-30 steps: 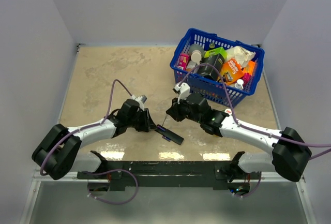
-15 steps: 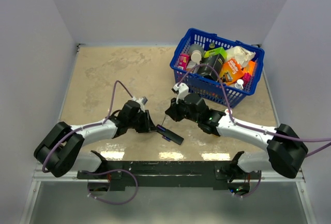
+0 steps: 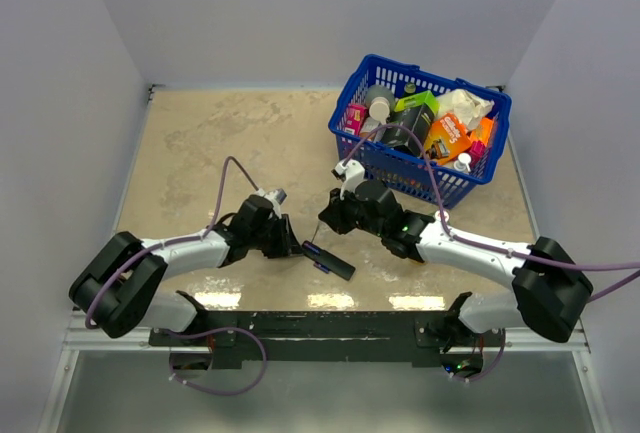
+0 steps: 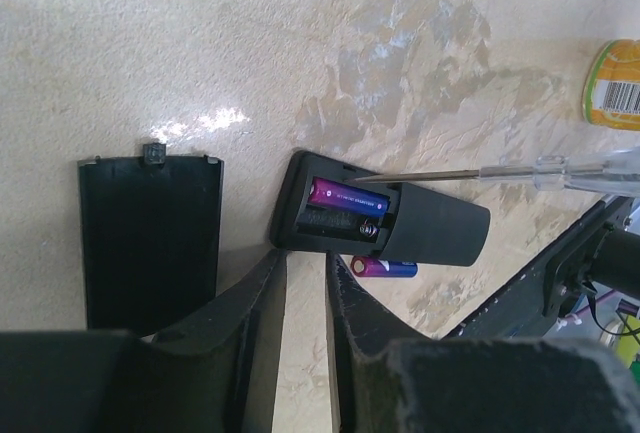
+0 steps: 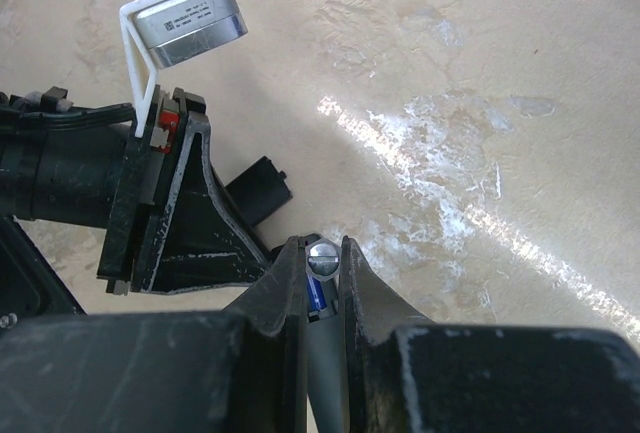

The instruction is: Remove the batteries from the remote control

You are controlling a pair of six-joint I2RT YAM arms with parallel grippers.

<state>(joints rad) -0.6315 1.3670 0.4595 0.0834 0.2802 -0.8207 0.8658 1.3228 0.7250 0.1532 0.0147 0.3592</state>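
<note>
The black remote control [image 4: 430, 223] lies on the table with its battery recess facing up. One purple battery [image 4: 340, 193] sits in the recess; another battery [image 4: 385, 268] lies loose on the table beside the remote. My left gripper [image 4: 305, 273] stands slightly open just short of the remote's end, with only table between its fingers. My right gripper [image 5: 322, 253] is shut on a screwdriver [image 4: 450, 175], whose thin grey shaft reaches into the recess over the battery. In the top view, the remote [image 3: 335, 264] lies between the left gripper [image 3: 296, 243] and the right gripper [image 3: 333, 218].
The remote's detached black cover piece [image 4: 150, 238] lies flat close beside the left gripper's fingers. A blue basket [image 3: 400, 168] full of groceries stands at the back right, close behind the right arm. Grey walls enclose the table on three sides.
Both arms have shifted only slightly, the left gripper creeping a little toward the remote. The remote and the screwdriver stay where they were.
</note>
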